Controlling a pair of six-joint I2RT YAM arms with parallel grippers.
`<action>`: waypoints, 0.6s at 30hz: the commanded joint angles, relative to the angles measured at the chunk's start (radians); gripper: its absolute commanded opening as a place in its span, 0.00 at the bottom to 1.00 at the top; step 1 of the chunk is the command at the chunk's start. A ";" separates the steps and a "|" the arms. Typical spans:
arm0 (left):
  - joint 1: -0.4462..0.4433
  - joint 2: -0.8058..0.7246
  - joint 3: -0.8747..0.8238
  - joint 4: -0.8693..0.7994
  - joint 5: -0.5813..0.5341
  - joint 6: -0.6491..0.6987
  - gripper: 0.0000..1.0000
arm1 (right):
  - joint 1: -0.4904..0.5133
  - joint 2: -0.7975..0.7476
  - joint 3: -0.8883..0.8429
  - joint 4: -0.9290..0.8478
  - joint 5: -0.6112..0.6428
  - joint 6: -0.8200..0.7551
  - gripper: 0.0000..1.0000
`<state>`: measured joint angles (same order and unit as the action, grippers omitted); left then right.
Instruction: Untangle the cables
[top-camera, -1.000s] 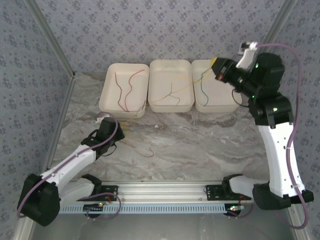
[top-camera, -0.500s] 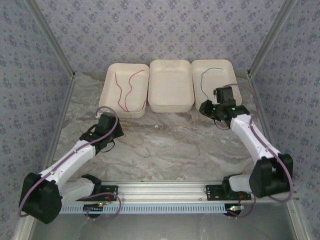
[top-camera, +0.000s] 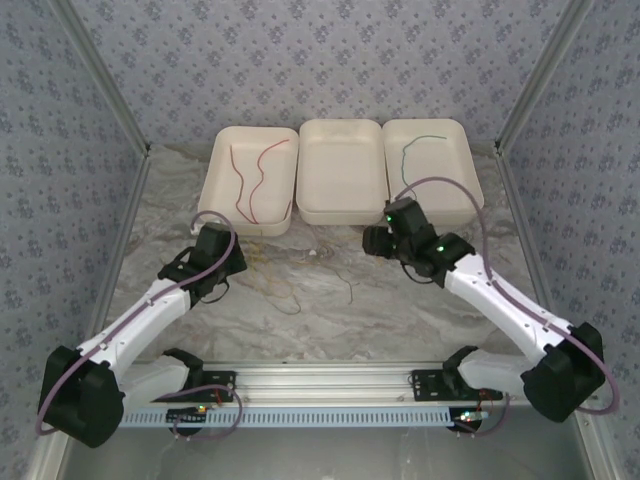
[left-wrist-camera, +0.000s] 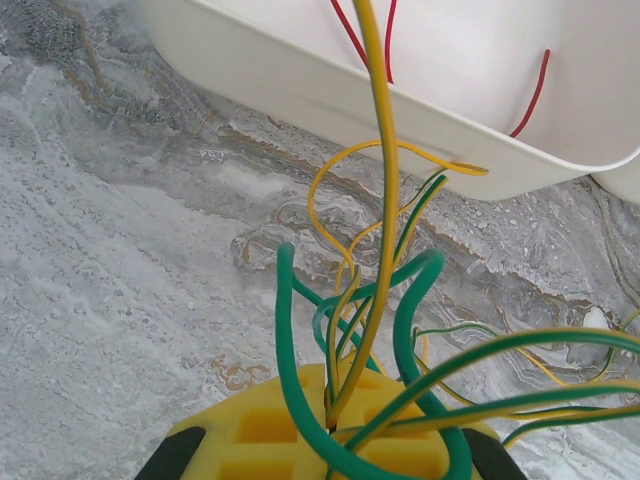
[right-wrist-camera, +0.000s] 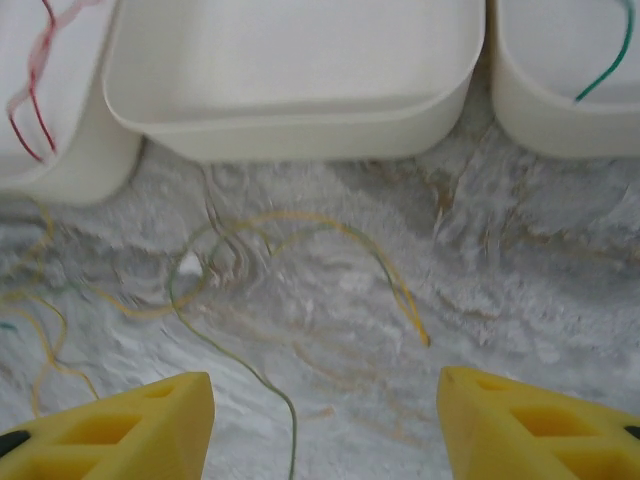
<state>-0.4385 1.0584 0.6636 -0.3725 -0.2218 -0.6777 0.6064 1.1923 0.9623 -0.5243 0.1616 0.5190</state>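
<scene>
A tangle of green and yellow cables rises from my left gripper, whose yellow fingers are shut on the bundle, low over the table in front of the left tray. From above, my left gripper is at the table's left, with loose thin cables trailing right of it. My right gripper hangs open over a yellow cable and a thin green cable on the marble. In the top view my right gripper is in front of the middle tray.
Three white trays stand in a row at the back. The left tray holds red cables. A single green cable lies in the right tray. Metal frame rails run along both sides.
My right arm has swung down from the right tray to the table in front of the middle tray, and its jaws have opened. The left arm has barely moved.
</scene>
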 joint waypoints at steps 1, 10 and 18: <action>0.004 -0.012 0.047 -0.020 0.015 0.023 0.00 | 0.177 0.217 -0.013 0.045 0.115 -0.069 0.58; 0.009 -0.011 0.048 -0.023 0.019 0.021 0.00 | 0.260 0.607 0.218 0.001 0.096 -0.184 0.60; 0.009 -0.022 0.043 -0.025 0.029 0.018 0.00 | 0.249 0.737 0.310 0.015 0.114 -0.196 0.49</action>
<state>-0.4381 1.0576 0.6781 -0.3870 -0.2008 -0.6697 0.8623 1.8839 1.2362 -0.4961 0.2584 0.3450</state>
